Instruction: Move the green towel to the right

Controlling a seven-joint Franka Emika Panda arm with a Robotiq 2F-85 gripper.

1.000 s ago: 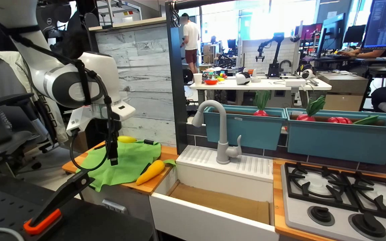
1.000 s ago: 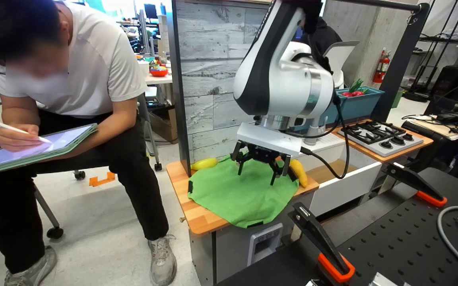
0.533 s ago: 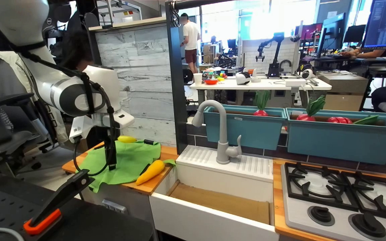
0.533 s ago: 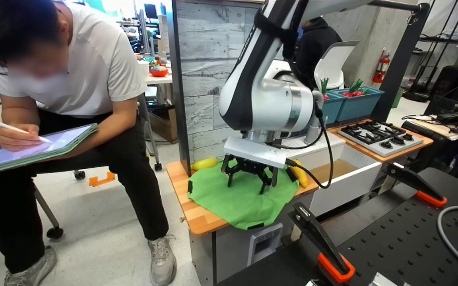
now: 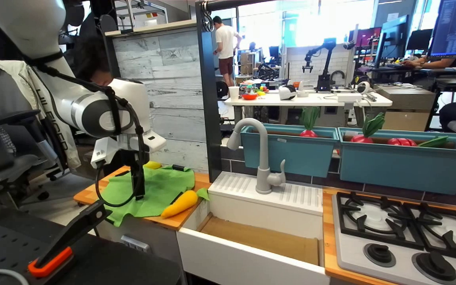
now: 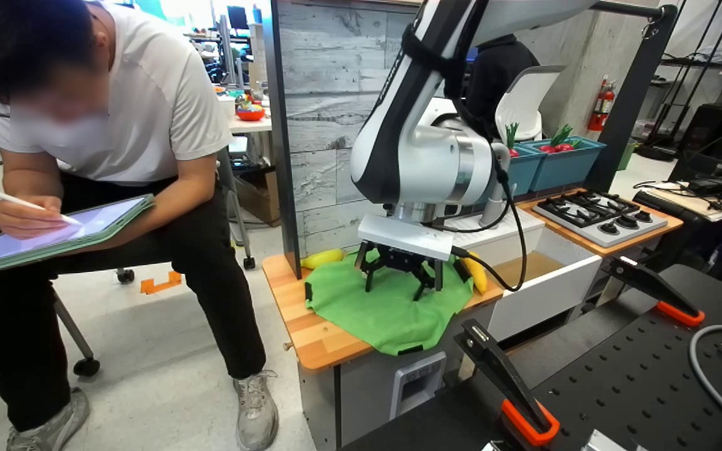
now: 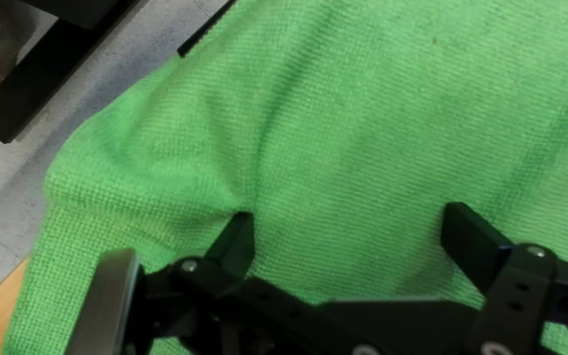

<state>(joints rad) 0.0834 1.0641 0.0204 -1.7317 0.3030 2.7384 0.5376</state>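
The green towel (image 5: pixel 162 192) lies spread on the wooden counter and hangs over its front edge. It also shows in an exterior view (image 6: pixel 373 319) and fills most of the wrist view (image 7: pixel 363 138). My gripper (image 6: pixel 392 293) points down at the towel with its jaws wide apart. In the wrist view the gripper (image 7: pixel 350 212) has only towel between its fingertips. The tips appear to touch the cloth, and folds run out from the left finger (image 7: pixel 239 241). In an exterior view the gripper (image 5: pixel 139 198) is seen side-on.
An orange-yellow vegetable (image 5: pixel 181 204) lies at the towel's edge beside the sink (image 5: pixel 251 255). A yellow one (image 6: pixel 323 258) lies behind the towel by the wood panel (image 6: pixel 329 125). A faucet (image 5: pixel 263 158) stands behind the sink. A black clamp (image 6: pixel 511 382) stands near the counter.
My gripper has come down onto the towel, then shifted towards the sink. The towel has slid the same way, baring more counter at its far end. The orange-yellow vegetable has been nudged slightly.
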